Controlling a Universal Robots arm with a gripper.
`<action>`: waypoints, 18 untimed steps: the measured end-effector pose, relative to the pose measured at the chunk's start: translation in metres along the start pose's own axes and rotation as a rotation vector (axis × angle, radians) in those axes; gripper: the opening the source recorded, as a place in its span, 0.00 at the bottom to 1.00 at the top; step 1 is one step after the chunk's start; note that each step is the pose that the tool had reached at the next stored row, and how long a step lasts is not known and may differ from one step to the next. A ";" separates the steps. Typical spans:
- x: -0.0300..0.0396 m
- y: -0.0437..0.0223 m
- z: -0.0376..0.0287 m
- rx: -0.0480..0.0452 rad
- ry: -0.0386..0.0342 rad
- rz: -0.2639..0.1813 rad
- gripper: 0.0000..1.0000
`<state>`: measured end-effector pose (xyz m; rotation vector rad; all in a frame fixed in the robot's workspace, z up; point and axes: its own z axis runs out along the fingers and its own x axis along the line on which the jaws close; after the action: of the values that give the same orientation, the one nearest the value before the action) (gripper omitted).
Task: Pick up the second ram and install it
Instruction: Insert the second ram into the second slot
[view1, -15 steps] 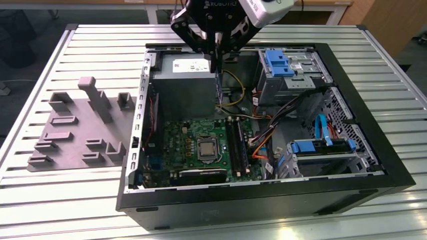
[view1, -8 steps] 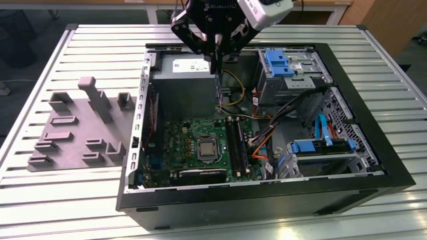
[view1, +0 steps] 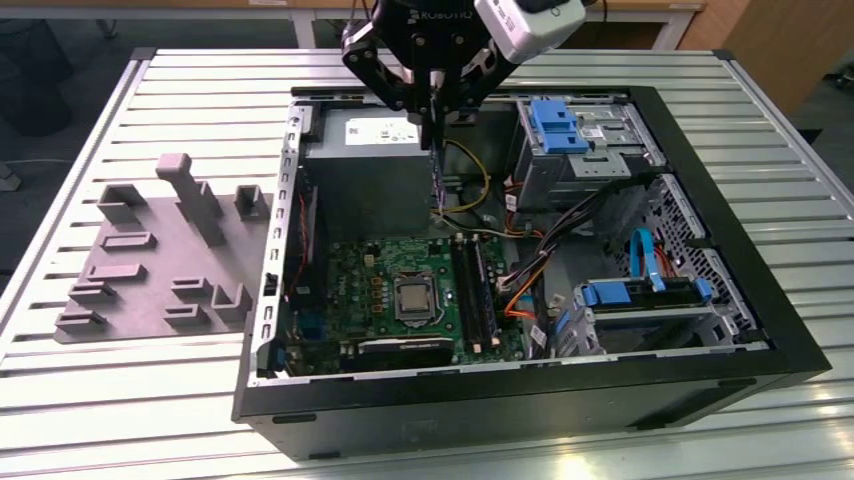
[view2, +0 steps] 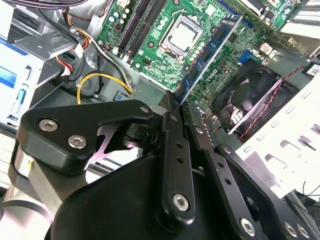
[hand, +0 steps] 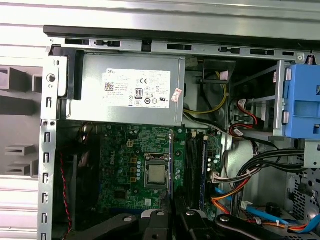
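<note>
My gripper (view1: 434, 125) hangs over the open computer case (view1: 534, 390), shut on the second ram (view1: 438, 190). The ram is a thin blue-green stick that hangs straight down from the fingers, its lower end above the green motherboard (view1: 360, 280). Both wrist views show it: a narrow blue strip (hand: 170, 165) running out from the shut gripper (hand: 172, 205), and a blue strip with dark chips (view2: 207, 55) beyond the gripper (view2: 179, 100). The dark memory slots (view1: 474, 290) (hand: 195, 165) lie just beside the silver processor (view1: 416, 298).
A grey power supply (view1: 367, 165) fills the case's far end next to the ram. Blue drive cages (view1: 554, 125) (view1: 641, 295) and orange and black cables (view1: 527, 285) crowd the exterior view's right. A grey tray with raised blocks (view1: 160, 250) lies left of the case on the slatted table.
</note>
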<state>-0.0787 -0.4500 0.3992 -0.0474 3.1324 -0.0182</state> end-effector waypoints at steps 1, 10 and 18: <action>0.0000 0.0000 0.0000 0.0000 0.0000 0.000 0.14; -0.0009 -0.0001 0.0016 -0.0002 -0.0001 0.000 0.14; -0.0043 -0.0018 0.0148 0.0000 -0.0003 0.001 0.14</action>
<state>-0.0742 -0.4518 0.3844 -0.0459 3.1321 -0.0181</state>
